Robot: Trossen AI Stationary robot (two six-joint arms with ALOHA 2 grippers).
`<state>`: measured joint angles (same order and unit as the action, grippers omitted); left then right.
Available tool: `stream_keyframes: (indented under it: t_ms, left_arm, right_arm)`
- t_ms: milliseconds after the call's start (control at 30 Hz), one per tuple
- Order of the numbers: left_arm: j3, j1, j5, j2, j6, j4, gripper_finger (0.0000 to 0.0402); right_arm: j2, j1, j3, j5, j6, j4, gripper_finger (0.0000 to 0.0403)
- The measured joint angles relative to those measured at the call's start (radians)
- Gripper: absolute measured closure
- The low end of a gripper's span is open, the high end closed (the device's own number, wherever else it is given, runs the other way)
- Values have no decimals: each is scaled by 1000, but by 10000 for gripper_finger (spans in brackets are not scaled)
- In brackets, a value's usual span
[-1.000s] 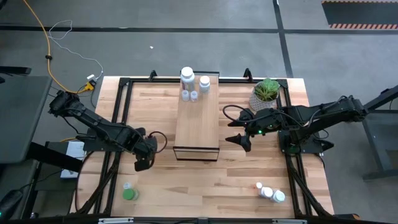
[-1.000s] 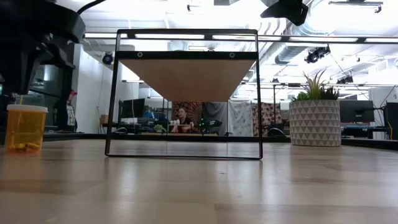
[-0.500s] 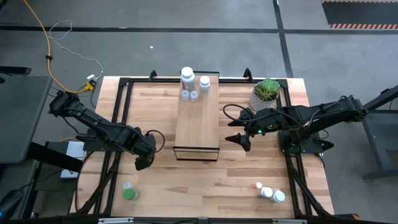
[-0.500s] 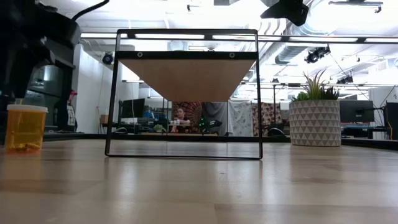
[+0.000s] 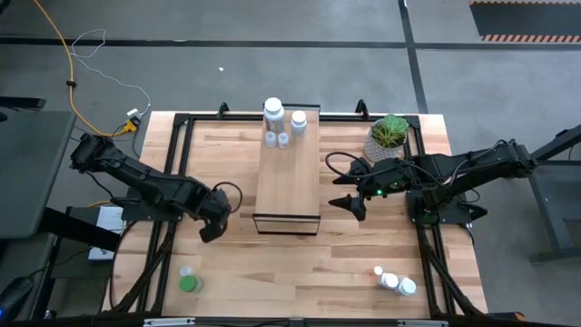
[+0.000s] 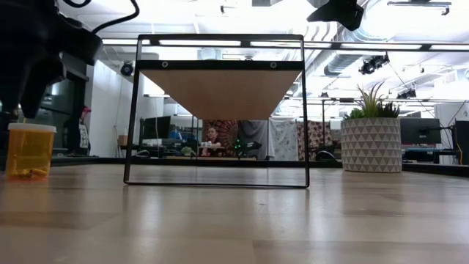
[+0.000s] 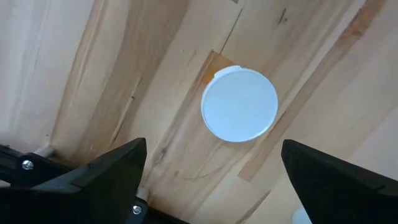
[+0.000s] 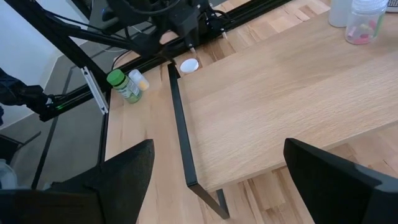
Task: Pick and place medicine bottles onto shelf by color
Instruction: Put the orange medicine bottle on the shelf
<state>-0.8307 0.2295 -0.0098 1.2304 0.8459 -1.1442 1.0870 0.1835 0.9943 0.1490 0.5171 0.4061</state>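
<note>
Orange bottle (image 6: 30,151) hidden under the left arm from above (high view); its label — unreadable.

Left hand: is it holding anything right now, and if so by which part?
Nothing is held. The left hand hangs open above an orange bottle standing on the table, its white cap clear of both fingers. The right hand is open and empty too.

left arm (image 5: 145,189): matte black jointed links, looped black cable near wrist | right arm (image 5: 454,173): matte black links, black cable loop, small green light | left gripper fingers (image 7: 99,174): black wedge-shaped, silver screws
</note>
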Motion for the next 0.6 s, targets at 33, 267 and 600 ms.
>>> stream_keyframes:
  t_ms: [33, 267, 600]
  left_arm:
    - [0, -3, -1, 0, 0, 0, 37]
    - [0, -27, 30, 0, 16, 1, 37]
    - [0, -28, 17, -49, 133, 48, 37]
  right_arm:
    - [0, 0, 0, 0, 0, 0, 54]
    - [0, 0, 0, 0, 0, 0, 54]
    - [0, 0, 0, 0, 9, 0, 54]
